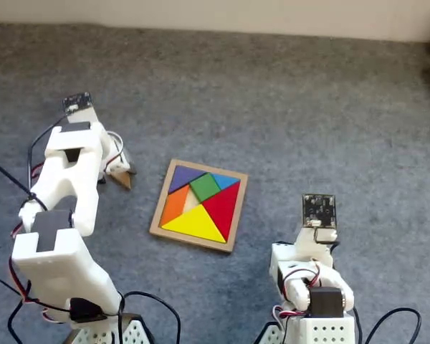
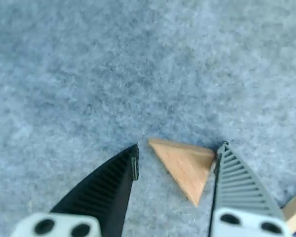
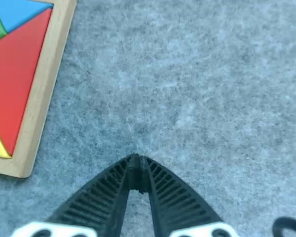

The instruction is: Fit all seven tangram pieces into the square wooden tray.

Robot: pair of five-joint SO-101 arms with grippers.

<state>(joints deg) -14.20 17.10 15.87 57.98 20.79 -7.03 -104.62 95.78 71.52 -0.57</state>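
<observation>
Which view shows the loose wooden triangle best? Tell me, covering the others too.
The left wrist view: the triangle lies unobstructed on the carpet between the left arm's open jaws. The high view shows the triangle small beside that arm. The right wrist view faces the tray corner.

Soft, even light covers the grey carpet [image 1: 308, 100], casting a thin dark shadow beside the wooden triangle [image 2: 185, 165].

Grey carpeted table [image 1: 308, 107] bears the wooden tray [image 1: 193, 238] and (nearby) a tan triangle [image 2: 187, 165].

Fuzzy grey carpet [image 1: 308, 107], bare-wood triangle [image 2: 185, 165], wooden tray [image 1: 192, 241]; seemingly matt painted pieces [image 1: 218, 208]
</observation>
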